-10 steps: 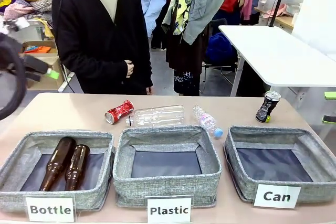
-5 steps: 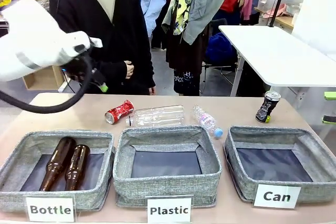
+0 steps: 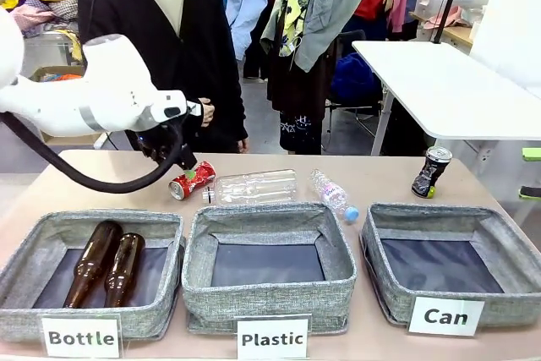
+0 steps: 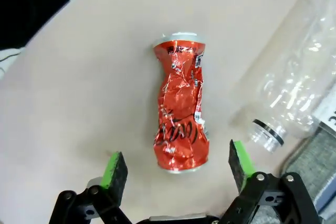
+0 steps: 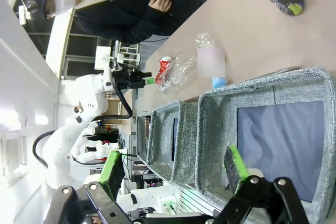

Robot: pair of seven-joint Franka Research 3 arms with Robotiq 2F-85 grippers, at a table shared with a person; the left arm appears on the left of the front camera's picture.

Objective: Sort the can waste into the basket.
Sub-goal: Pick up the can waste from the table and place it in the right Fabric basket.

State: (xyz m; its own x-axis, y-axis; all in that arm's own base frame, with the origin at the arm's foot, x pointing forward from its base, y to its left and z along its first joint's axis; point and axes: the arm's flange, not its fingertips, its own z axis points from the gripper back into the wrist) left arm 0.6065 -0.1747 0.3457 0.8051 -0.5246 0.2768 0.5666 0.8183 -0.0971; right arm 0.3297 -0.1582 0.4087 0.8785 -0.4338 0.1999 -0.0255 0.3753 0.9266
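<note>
left pincer (image 4: pixel 177 165) hovers wide open and empty over the crushed red can (image 4: pixel 181 114), which lies on the bench (image 3: pixel 101 179) well left of the "can" basket (image 3: pixel 382 293). the black can (image 3: pixel 431 172) leans just behind that basket. right pincer (image 5: pixel 174 171), wide open and empty, faces the basket's side.

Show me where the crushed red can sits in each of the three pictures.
Front view: red can left of centre, about mid-height, lying on its side.
Left wrist view: red can large, in the middle of the picture.
Right wrist view: red can tiny, upper middle; this picture is turned sideways.
Shared landmark: the clear bottle lying right beside it, seen also at and.
</note>
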